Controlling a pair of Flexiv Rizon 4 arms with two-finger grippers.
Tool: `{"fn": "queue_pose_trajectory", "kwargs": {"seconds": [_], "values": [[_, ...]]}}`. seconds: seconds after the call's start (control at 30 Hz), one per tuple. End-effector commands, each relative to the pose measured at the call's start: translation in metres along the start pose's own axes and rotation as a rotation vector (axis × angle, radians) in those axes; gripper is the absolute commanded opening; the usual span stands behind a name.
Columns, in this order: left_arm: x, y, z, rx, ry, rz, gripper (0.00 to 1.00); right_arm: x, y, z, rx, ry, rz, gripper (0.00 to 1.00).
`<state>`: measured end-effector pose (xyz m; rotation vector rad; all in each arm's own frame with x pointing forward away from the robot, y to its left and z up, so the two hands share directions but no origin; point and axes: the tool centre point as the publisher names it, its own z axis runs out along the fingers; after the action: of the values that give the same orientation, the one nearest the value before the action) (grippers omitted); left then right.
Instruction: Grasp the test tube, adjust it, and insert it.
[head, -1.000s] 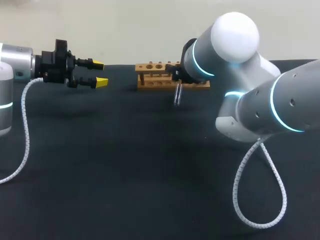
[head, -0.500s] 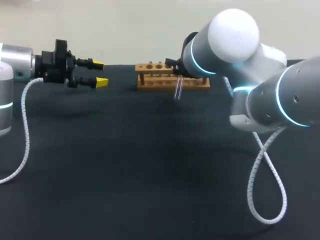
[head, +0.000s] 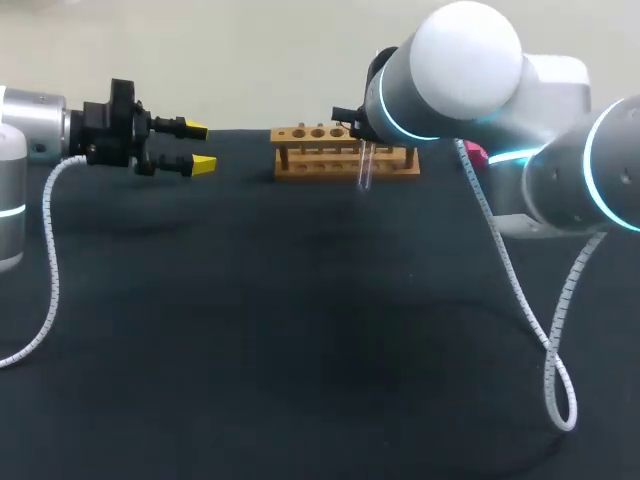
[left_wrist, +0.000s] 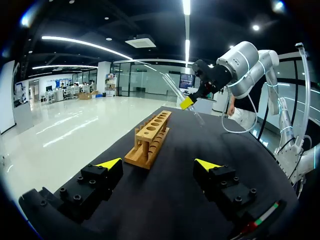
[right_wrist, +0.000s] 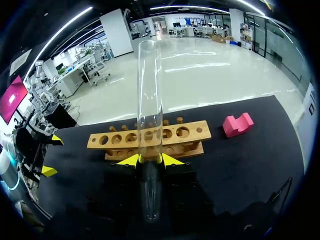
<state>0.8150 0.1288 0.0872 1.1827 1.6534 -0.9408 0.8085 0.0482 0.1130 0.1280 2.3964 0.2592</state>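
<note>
Pinching a clear glass test tube (right_wrist: 150, 100) from two sides between the yellow tips of the right gripper (right_wrist: 150, 160). Gripped low on its length, with the long part reaching out ahead of the fingers and the short part running back beneath them. No hole entered yet.

Just ahead of the right gripper, behind the tube: a light wooden rack with a row of round holes (right_wrist: 190, 132), standing on the black table (head: 250, 330). From the head view, the tube hangs near upright against the rack's front; touching it or not, cannot tell. Ahead of the same gripper and off to one side, past the rack's end: a small pink notched block (right_wrist: 237, 124), apart from the rack.

Spread wide with nothing between its fingers: the left gripper (left_wrist: 157, 163), above the table and well apart from the rack. Straight ahead of it, the rack seen end-on; beside the rack and higher up, the right gripper with the tube.
</note>
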Motion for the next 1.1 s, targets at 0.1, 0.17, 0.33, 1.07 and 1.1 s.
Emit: {"fn": "queue_pose_trajectory", "kwargs": {"seconds": [0.1, 0.17, 0.33, 1.07, 1.1], "values": [[0.001, -0.001, 0.0, -0.003, -0.004, 0.003, 1.0, 0.015, -0.009, -0.038, 0.02, -0.374, -0.007, 0.0], [0.001, -0.001, 0.0, -0.003, -0.004, 0.003, 1.0, 0.018, -0.012, -0.044, 0.032, -0.395, -0.007, 0.0], [0.001, -0.001, 0.0, -0.003, -0.004, 0.003, 1.0, 0.02, -0.019, -0.054, 0.04, -0.454, -0.014, 0.0], [0.001, -0.001, 0.0, -0.003, -0.004, 0.003, 1.0, 0.016, -0.031, -0.058, 0.005, -0.557, -0.005, 0.0], [0.001, -0.001, 0.0, -0.003, -0.004, 0.003, 1.0, 0.016, -0.031, -0.058, 0.005, -0.557, -0.005, 0.0]]}}
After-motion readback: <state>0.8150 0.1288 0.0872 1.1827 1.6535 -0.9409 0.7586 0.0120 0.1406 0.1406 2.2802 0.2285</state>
